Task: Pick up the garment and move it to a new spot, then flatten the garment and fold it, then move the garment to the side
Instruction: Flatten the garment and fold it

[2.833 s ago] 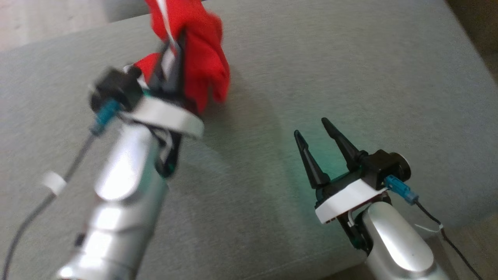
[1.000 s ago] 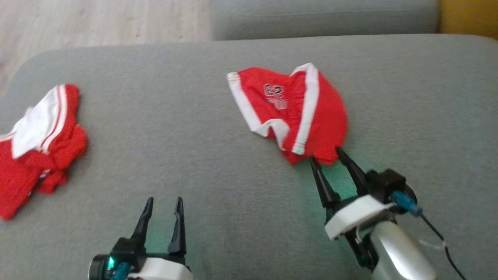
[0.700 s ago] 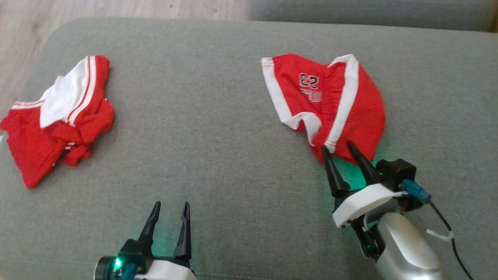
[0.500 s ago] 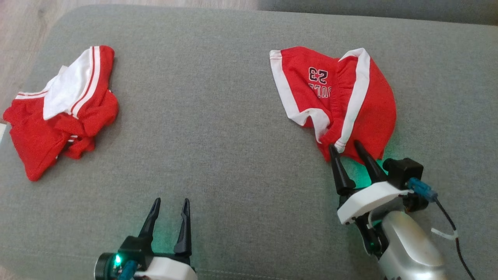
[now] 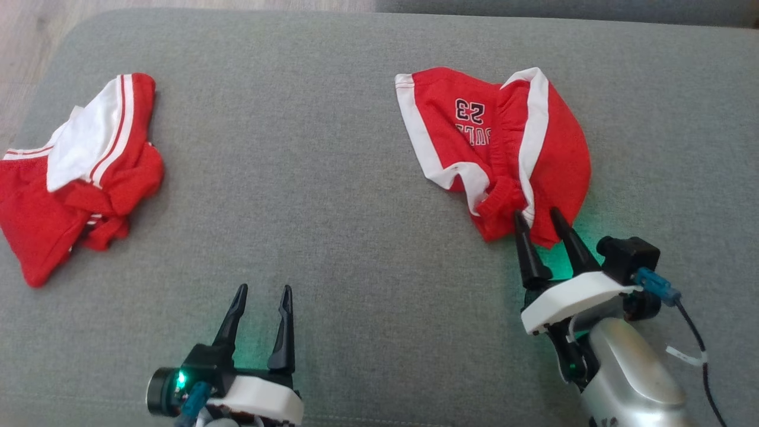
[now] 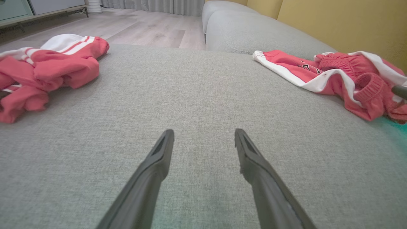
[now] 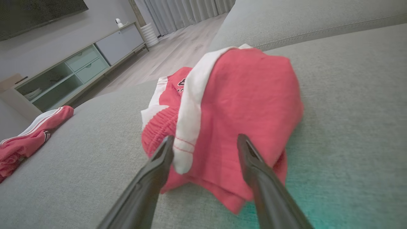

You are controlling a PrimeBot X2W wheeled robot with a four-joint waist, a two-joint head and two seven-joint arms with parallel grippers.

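The garment (image 5: 89, 178), a red T-shirt with a white sleeve and red-and-white stripe trim, lies crumpled at the far left of the grey sofa seat (image 5: 332, 178). It also appears in the left wrist view (image 6: 57, 66) and the right wrist view (image 7: 28, 140). My left gripper (image 5: 264, 289) (image 6: 204, 132) stands open over bare cushion, well to the right of the garment and nearer to me. My right gripper (image 5: 537, 213) (image 7: 206, 137) is open, its tips at the near edge of a pair of red shorts (image 5: 504, 142).
The red shorts (image 7: 241, 105) (image 6: 334, 76), with white side stripes and a "23" print, lie bunched at the right. A second grey cushion (image 6: 254, 31) lies behind, yellow upholstery (image 6: 343, 22) to its right. Wooden floor (image 6: 143, 28) and a low cabinet (image 7: 79, 66) lie beyond the seat.
Earlier my left gripper held the garment aloft; now it lies released at the left. The head camera has shifted. My right gripper has crept forward onto the near edge of the shorts.
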